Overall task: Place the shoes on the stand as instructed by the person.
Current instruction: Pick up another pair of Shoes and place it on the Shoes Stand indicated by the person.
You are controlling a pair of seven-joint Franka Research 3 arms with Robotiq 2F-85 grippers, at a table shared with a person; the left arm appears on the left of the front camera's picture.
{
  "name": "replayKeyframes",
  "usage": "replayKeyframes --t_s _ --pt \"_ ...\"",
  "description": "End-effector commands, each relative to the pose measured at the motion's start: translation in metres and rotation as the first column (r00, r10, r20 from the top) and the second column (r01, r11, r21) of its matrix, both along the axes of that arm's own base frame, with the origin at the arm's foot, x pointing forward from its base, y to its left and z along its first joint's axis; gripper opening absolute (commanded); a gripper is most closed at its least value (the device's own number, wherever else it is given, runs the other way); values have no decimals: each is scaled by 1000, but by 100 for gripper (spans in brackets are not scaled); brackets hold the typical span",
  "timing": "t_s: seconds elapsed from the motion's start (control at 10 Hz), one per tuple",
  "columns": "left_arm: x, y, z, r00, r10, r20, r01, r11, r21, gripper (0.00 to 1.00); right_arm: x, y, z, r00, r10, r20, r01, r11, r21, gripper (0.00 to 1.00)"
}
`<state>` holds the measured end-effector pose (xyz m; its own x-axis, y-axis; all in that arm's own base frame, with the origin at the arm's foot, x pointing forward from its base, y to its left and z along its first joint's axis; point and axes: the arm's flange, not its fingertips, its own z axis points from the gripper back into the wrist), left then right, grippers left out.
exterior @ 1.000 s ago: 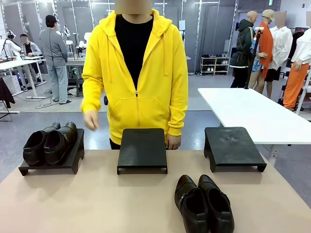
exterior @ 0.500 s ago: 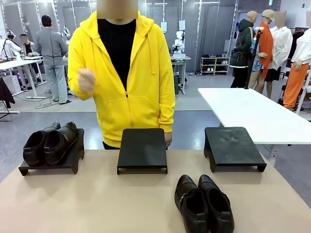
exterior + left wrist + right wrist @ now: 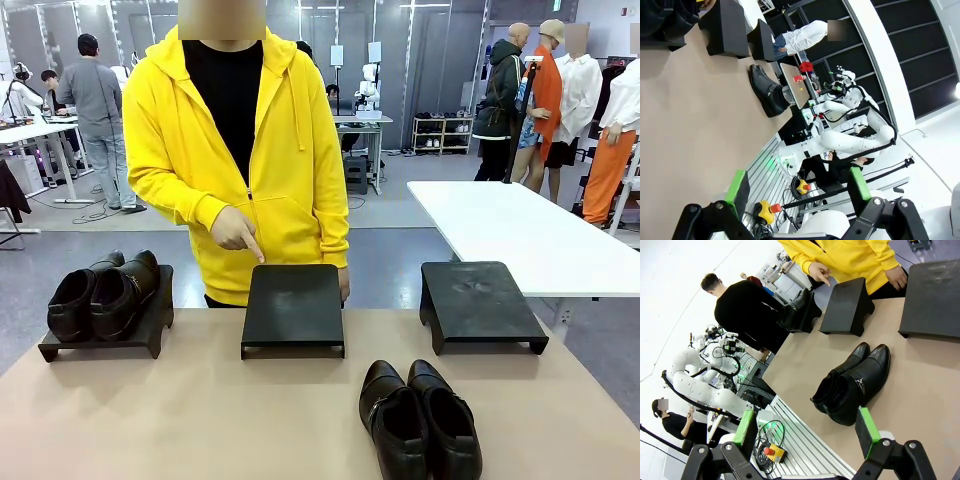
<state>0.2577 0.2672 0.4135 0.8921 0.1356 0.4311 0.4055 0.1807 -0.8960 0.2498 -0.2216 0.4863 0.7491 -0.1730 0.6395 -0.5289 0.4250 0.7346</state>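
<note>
Front view: the person (image 3: 235,150) in the yellow hoodie stands at the far side of the table (image 3: 180,420). One hand (image 3: 236,230) is lowered, index finger pointing down at the back left corner of the middle stand (image 3: 293,305); whether the fingertip touches it I cannot tell. The other hand (image 3: 344,285) sits at that stand's far right edge. The first pair of shoes (image 3: 100,292) rests side by side on the left stand (image 3: 110,342). The right stand (image 3: 480,300) sits well apart to the right. The second pair of shoes (image 3: 420,420) lies on the table near the robot's edge, toes toward the stands, between the middle and right stands. Left wrist view: left gripper (image 3: 798,187) wide open, green pads apart, nothing between them; the second pair lies far off on the tabletop, the white right arm (image 3: 850,140) beyond it. Right wrist view: right gripper (image 3: 806,432) likewise spread, holding nothing; the second pair lies on the table ahead, near but not touching.
</note>
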Motion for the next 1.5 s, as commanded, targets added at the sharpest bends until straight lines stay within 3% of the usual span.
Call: replayKeyframes --t_s 0.0,0.5,0.6,0.8,1.0,1.4 --pt "-3 -3 1 1000 -3 21 3 1000 -2 100 0 -1 2 1000 2 19 -2 1000 6 100" --pt "-3 -3 1 1000 -3 21 3 1000 -2 100 0 0 0 1000 0 0 0 1000 0 100" --pt "-3 -3 1 1000 -3 21 3 1000 -2 100 2 10 13 1000 7 -23 -8 999 -37 100" --pt "-3 -3 1 1000 -3 21 3 1000 -2 100 8 51 42 992 77 -95 -90 986 -142 100" --pt "-3 -3 1 1000 -3 21 3 1000 -2 100 24 106 72 971 111 -213 -164 954 -251 100" --pt "-3 -3 1 1000 -3 21 3 1000 -2 100 58 227 95 931 62 -361 -237 853 -465 100"
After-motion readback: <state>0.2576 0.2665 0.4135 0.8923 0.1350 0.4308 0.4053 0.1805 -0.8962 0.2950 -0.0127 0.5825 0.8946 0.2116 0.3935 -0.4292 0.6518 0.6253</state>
